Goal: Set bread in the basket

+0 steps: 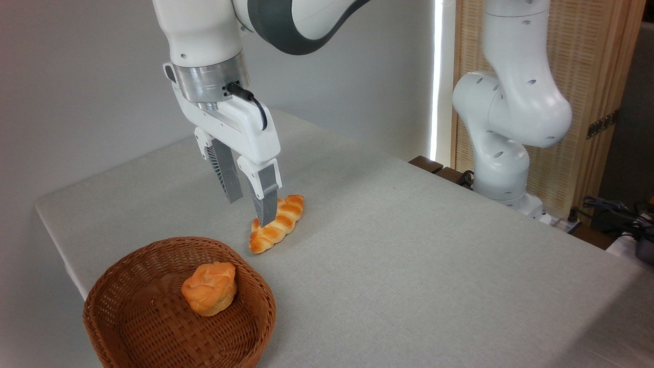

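Note:
The bread (278, 225), a braided golden-orange roll, lies on the grey table (409, 245) just right of the table's middle-left. My gripper (249, 210) hangs high above the table in front of it, open, with one fingertip (265, 217) in front of the roll and the other fingertip (232, 194) to the left of it. Nothing is between the fingers. The basket (133, 327), round brown wicker, stands at the front left corner, below and left of the bread.
A round lumpy orange bun (209, 287) sits inside the basket. The arm's white base (503, 153) stands at the table's far right edge, with cables (613, 209) beside it. A wooden screen (587, 76) is behind.

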### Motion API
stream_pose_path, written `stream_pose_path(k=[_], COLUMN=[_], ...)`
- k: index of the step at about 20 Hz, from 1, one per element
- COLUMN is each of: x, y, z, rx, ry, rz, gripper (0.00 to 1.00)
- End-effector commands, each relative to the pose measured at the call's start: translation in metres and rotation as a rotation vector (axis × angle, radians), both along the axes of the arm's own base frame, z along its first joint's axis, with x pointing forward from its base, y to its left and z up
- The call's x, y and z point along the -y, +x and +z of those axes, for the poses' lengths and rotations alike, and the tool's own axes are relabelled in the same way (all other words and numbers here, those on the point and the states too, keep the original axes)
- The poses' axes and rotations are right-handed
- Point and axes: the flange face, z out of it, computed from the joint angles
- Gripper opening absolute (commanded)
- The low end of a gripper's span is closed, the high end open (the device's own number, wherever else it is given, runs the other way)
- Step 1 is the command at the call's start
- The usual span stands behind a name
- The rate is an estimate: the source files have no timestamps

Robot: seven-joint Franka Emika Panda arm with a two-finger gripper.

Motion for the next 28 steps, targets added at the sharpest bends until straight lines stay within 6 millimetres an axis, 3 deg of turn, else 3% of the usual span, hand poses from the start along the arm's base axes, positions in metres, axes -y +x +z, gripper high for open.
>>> stream_pose_path(k=[1, 15, 28], x=[-0.011, -0.010, -0.021], y=[-0.001, -0.006, -0.004], z=[0.010, 0.012, 0.012], rx=[0.004, -0.016, -0.016], ry=[0.001, -0.002, -0.003], rz=[0.027, 0.022, 0.042], gripper=[1.00, 1.00, 1.00])
